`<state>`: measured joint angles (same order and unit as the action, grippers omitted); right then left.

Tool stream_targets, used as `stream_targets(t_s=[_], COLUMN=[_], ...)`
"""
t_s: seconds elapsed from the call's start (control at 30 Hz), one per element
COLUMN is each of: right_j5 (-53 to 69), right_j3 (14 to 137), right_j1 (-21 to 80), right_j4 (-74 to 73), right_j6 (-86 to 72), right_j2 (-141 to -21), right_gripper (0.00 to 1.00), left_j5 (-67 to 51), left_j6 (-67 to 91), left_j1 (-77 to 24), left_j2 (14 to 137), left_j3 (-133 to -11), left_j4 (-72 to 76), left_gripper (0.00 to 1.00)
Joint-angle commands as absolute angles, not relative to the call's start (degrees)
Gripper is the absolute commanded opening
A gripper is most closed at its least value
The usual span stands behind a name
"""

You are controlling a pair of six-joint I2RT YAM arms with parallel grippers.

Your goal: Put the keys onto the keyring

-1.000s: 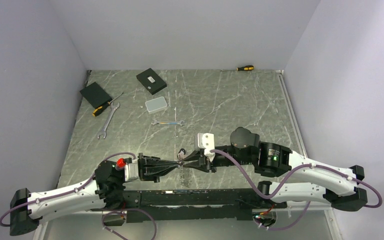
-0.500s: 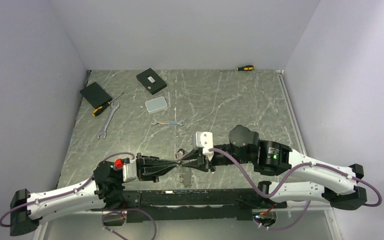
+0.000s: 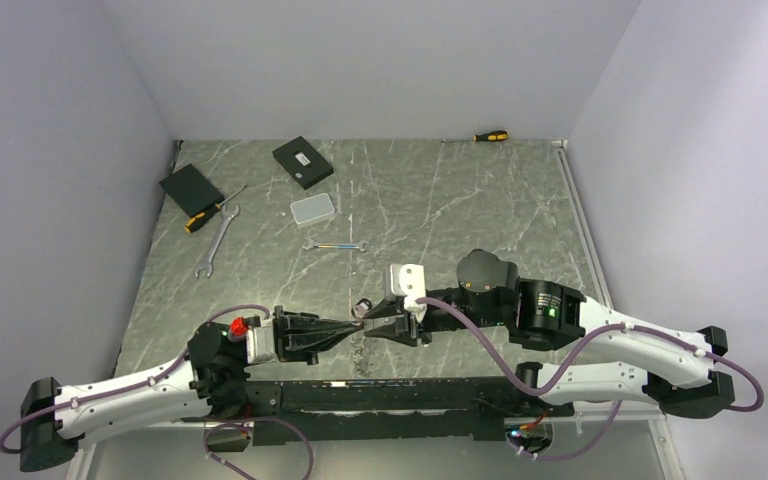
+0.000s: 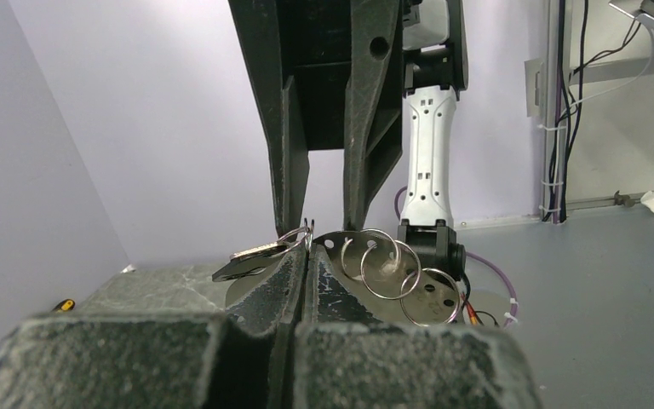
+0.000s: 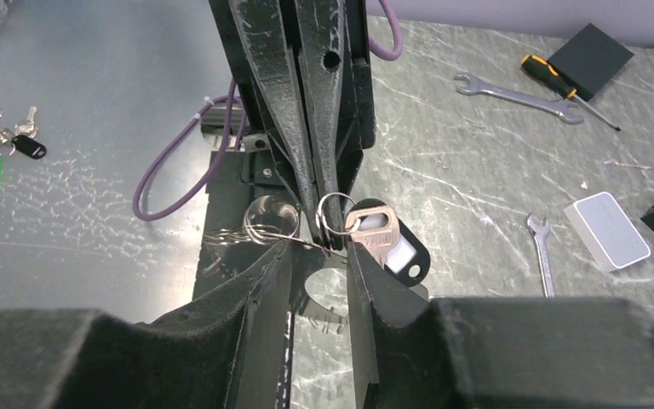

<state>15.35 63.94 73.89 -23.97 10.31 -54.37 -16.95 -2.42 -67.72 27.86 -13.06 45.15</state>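
Note:
My left gripper (image 3: 350,328) is shut on a small split ring (image 5: 335,212) at its tips, held above the table's near edge. A copper key (image 5: 373,231) with a black tag (image 5: 409,253) hangs from that ring; it shows at the left in the left wrist view (image 4: 251,254). The keyring, a chain of linked silver rings (image 4: 389,267), trails off the other side (image 5: 260,228). My right gripper (image 3: 372,325) faces the left one, open, its fingers (image 5: 277,281) on either side of the left tips and the ring (image 4: 306,232).
Two wrenches (image 3: 217,240) (image 3: 336,245), a screwdriver (image 3: 200,217), two black boxes (image 3: 302,161) (image 3: 191,187) and a grey box (image 3: 313,208) lie at the far left. Another screwdriver (image 3: 490,136) lies by the back wall. Loose keys (image 5: 19,143) lie off the table.
My right gripper has opened a little wider. The left gripper stays shut on the ring.

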Motion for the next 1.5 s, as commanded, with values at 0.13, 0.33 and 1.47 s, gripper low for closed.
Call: stream_targets(t_s=[0.13,0.33,1.47], right_j5=[17.5,16.9,14.4], right_j3=[66.2,65.3,62.6], right_j1=[74.4,74.5,74.5], right_j4=[-22.3,-21.6,-20.6], right_j6=[8.8,8.8,10.1], right_j2=[-52.9,-53.4,-54.4], right_gripper=[0.37,0.35,0.00], left_j5=[-15.0,-15.0,-16.4], left_j6=[-3.4,-3.3,-2.6], left_j1=[-67.9,-67.9,-67.9], left_j2=[27.5,28.7,27.8], left_j3=[-12.4,-12.4,-12.4], left_j4=[47.4,48.9,48.9], left_gripper=[0.00,0.00,0.00])
